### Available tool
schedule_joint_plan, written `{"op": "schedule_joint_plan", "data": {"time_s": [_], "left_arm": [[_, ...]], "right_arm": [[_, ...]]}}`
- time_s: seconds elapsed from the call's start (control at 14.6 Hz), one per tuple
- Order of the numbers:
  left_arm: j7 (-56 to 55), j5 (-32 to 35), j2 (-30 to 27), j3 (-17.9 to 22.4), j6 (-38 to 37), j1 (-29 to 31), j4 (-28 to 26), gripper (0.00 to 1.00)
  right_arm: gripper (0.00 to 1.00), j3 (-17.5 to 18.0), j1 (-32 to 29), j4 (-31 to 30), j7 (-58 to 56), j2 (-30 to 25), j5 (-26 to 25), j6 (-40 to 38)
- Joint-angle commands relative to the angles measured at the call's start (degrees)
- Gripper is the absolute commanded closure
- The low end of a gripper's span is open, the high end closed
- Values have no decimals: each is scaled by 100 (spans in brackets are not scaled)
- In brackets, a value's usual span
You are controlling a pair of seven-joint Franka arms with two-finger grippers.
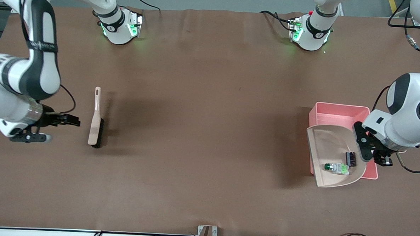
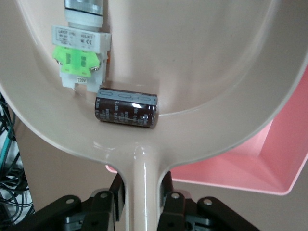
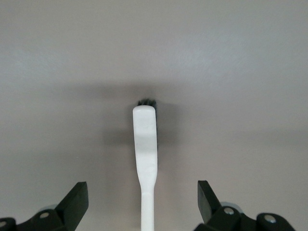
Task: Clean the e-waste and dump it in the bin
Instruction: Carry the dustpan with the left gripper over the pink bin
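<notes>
My left gripper [image 1: 366,148] [image 2: 143,185] is shut on the handle of the beige dustpan [image 1: 327,144] [image 2: 202,57]. It holds the pan over the pink bin [image 1: 338,111] [image 2: 250,163]. Both e-waste pieces lie in the pan: a white-grey component with green marks [image 1: 337,168] [image 2: 79,53] and a dark brown-red block [image 1: 350,159] [image 2: 126,107] close to the handle. My right gripper [image 1: 70,120] [image 3: 143,192] is open over the beige black-bristled brush [image 1: 95,123] [image 3: 145,144]. The brush lies on the table, its handle between the spread fingers, untouched.
A brown mat [image 1: 209,132] covers the table. The two arm bases [image 1: 120,25] [image 1: 311,32] stand at the table edge farthest from the front camera. A small bracket [image 1: 206,235] sits at the nearest edge, with cables along it.
</notes>
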Motion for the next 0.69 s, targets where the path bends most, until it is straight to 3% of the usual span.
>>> {"op": "schedule_joint_plan", "data": {"time_s": [0.0, 0.27, 0.48, 0.62], "left_arm": [[638, 78, -461, -71, 469, 560, -576, 99], [1318, 78, -488, -71, 884, 1351, -998, 100], [1406, 96, -532, -54, 892, 1607, -1122, 100], [1502, 551, -532, -45, 927, 1660, -1139, 100]], "right_arm": [[0, 41, -26, -141, 36, -758, -225, -279], [0, 76, 17, -80, 466, -1347, -840, -586], [0, 94, -17, 297, 502, -1419, -858, -806], [0, 225, -183, 762, 555, -1367, -1112, -1296]]}}
